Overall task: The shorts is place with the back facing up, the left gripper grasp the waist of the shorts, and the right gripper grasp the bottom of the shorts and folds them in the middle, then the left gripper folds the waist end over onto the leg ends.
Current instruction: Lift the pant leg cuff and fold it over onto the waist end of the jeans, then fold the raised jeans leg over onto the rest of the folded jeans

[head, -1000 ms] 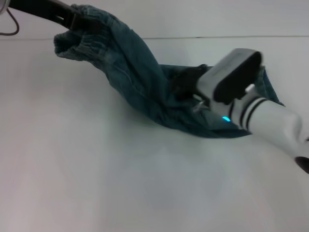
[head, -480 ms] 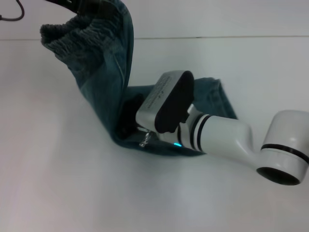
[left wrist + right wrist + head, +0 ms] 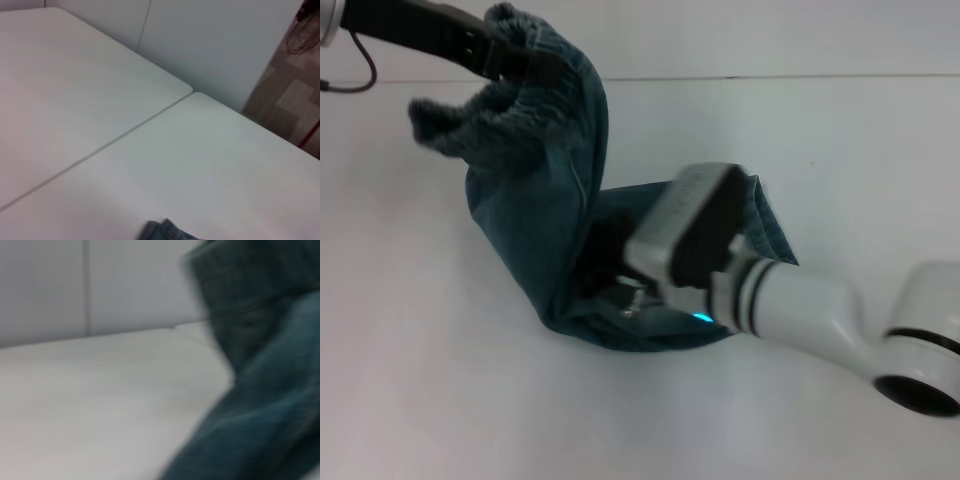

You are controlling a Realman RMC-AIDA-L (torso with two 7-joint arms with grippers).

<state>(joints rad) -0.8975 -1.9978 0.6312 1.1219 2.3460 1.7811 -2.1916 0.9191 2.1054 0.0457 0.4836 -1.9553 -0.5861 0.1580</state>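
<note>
Waist (image 3: 490, 110) swung lower in left end effector (image 3: 505, 60) pinch; right end effector (image 3: 620, 290) state hidden, shorts (image 3: 545, 230) draped around

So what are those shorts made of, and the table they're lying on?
The shorts look like denim: faded blue-green woven cloth with pale worn streaks and a gathered, crinkled waist, which suggests elastic inside. The table looks like a smooth, matte white panel, maybe laminate or plastic; a thin seam shows where two tops meet.

The left gripper (image 3: 415, 32) is slim and black, trailing a thin dark cable (image 3: 360, 70). The right arm (image 3: 820, 305) is glossy white with black rings, a grey-and-black wrist block (image 3: 685, 235) and a small blue light (image 3: 703, 320).
</note>
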